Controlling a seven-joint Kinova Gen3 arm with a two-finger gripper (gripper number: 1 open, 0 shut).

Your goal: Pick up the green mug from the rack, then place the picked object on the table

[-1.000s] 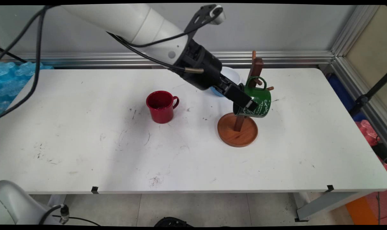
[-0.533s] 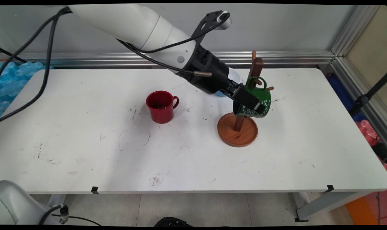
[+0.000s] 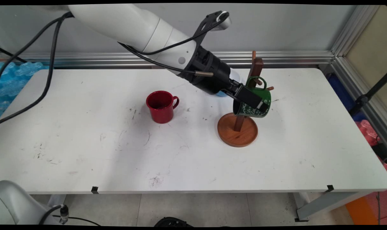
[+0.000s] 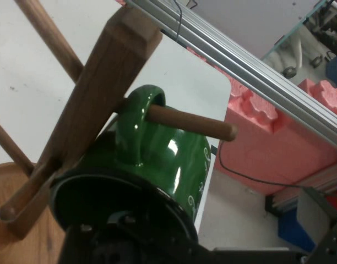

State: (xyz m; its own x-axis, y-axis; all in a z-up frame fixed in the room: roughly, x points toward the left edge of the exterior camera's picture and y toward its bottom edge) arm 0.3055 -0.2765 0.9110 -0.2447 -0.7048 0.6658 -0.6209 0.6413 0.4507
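White worktop (image 3: pixel 85 153) carries a wooden mug tree (image 3: pixel 237 131), well right of a red mug (image 3: pixel 161 107). A green mug (image 3: pixel 263 94) hangs by its handle on a peg (image 4: pixel 190 122). The tool (image 3: pixel 256 105) sits spread about the green mug's body.

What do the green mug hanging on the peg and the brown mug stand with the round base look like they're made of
The green mug looks like glossy enamelled metal or glazed ceramic: bright highlights on its handle and body, white painted script, a dark rim. Which one, I cannot tell. The brown mug stand looks like smooth, stained wood: visible grain, a warm reddish tone, and round dowel pegs.
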